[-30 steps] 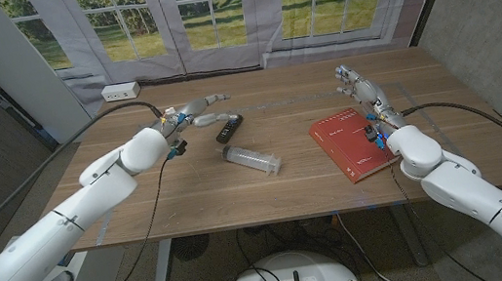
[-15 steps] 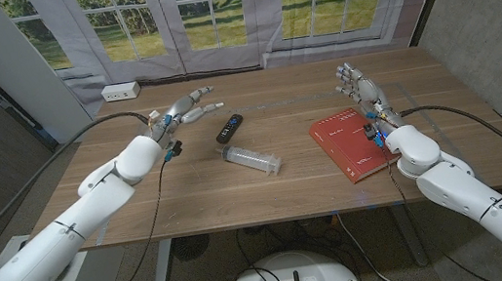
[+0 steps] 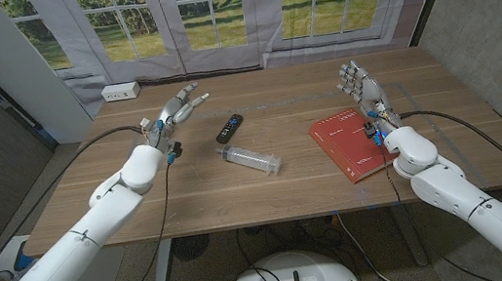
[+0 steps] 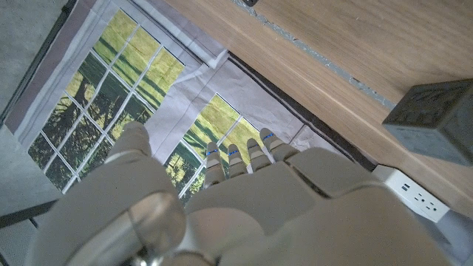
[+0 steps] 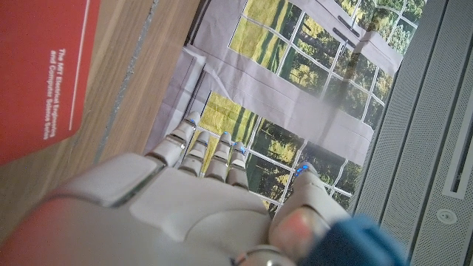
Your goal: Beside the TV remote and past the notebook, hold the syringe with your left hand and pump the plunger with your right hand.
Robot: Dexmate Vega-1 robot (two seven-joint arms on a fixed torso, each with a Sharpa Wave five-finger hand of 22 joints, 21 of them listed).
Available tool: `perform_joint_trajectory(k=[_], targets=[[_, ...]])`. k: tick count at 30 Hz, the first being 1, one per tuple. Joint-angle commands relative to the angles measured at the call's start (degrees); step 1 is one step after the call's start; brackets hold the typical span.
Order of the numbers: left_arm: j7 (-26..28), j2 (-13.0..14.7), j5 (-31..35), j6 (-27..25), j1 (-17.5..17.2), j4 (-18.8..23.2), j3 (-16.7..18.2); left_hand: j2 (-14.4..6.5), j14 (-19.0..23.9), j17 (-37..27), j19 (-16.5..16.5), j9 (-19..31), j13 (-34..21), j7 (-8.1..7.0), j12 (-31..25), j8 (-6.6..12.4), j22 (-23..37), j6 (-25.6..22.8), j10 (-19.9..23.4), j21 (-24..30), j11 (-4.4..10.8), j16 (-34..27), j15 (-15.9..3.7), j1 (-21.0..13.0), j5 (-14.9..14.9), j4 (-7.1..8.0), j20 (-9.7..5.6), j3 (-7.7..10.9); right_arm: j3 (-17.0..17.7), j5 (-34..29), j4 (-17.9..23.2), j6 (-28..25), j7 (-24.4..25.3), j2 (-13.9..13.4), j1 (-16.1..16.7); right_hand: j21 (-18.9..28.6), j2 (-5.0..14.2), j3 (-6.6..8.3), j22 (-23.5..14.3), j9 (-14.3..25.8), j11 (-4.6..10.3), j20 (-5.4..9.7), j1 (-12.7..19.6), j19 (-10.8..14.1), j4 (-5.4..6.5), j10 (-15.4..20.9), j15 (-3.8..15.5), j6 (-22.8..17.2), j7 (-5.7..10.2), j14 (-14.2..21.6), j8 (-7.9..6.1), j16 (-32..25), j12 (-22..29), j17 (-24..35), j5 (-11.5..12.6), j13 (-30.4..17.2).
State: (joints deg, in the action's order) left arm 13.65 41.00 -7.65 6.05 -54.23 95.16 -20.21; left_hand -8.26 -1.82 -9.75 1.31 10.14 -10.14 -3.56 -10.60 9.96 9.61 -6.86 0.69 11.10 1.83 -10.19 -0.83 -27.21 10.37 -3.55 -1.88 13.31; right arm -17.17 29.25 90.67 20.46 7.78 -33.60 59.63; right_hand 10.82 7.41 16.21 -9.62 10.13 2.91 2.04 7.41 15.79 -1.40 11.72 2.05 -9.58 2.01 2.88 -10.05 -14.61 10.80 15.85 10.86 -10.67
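I am holding the left hand [image 3: 176, 111] above the table [image 3: 190, 193] with its fingers stretched out and apart, gripping nothing. The TV remote [image 3: 229, 128] is lying just to the right of that hand and a little nearer to me. The syringe [image 3: 253, 159] is lying on its side beyond the remote on that same side, nearer to me again, and nothing is touching it. I am keeping the right hand [image 3: 366, 97] raised at the far edge of the red notebook [image 3: 350, 144], fingers straight and spread, also holding nothing. The notebook is lying flat beneath and just inward of that hand, and the syringe is sitting well to its left, past the notebook. In the left wrist view I am seeing the palm side of the left hand [image 4: 244, 199] with fingers reaching toward the window. In the right wrist view the right hand [image 5: 199, 199] is showing beside the notebook [image 5: 44, 74] cover. A white power strip [image 3: 120, 92] is resting at the table's far edge, beyond the left hand.
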Motion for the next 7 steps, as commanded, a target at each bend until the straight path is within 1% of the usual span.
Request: perform_joint_trajectory(k=[1,3,7], targets=[[5.0,-6.1,-8.0,8.6,-2.3,-6.4,1.8,-0.6,1.1,-0.1,1.1,-0.1,0.0,0.74,-0.6,0.32,0.1,-0.2,0.8,0.5,0.27,-0.5,-0.17,0.7,0.1,0.42,-2.29,0.22,-0.3,4.6,-5.1,1.6,-3.7,1.8,-1.7,-0.2,1.75,0.04,0.0,0.1,0.04,2.07,-0.7,-0.3,0.59,-0.4,2.55,0.5,-0.34,0.1,-0.02,0.1,-0.1,0.2,0.3,0.1],[4.9,-6.9,-9.2,10.0,-2.4,-7.5,2.1,-0.7,1.2,-0.1,1.5,-0.1,0.0,0.88,-0.6,0.33,0.1,-0.2,0.9,0.5,0.42,-0.5,-0.17,0.9,0.1,0.46,-2.40,0.26,-0.3,4.8,-5.4,1.6,-3.5,2.1,-1.6,-0.2,1.76,0.06,0.0,0.1,0.05,2.09,-0.8,-0.4,0.68,-0.4,2.53,0.5,-0.45,0.1,-0.04,0.1,-0.1,0.2,0.3,0.1],[4.7,-6.9,-9.1,11.3,-2.0,-9.0,1.9,-0.8,1.0,0.0,1.8,-0.1,0.1,1.10,-0.6,0.47,0.1,-0.5,1.0,0.5,0.86,-0.3,-0.44,1.3,0.1,0.53,-2.50,0.37,-0.5,5.2,-5.6,1.3,-3.0,2.5,-1.7,-0.1,1.71,0.10,0.0,0.1,0.03,2.07,-1.1,-0.3,0.87,-0.4,2.46,0.6,-0.65,0.2,-0.12,0.2,-0.1,0.2,0.3,0.1]])
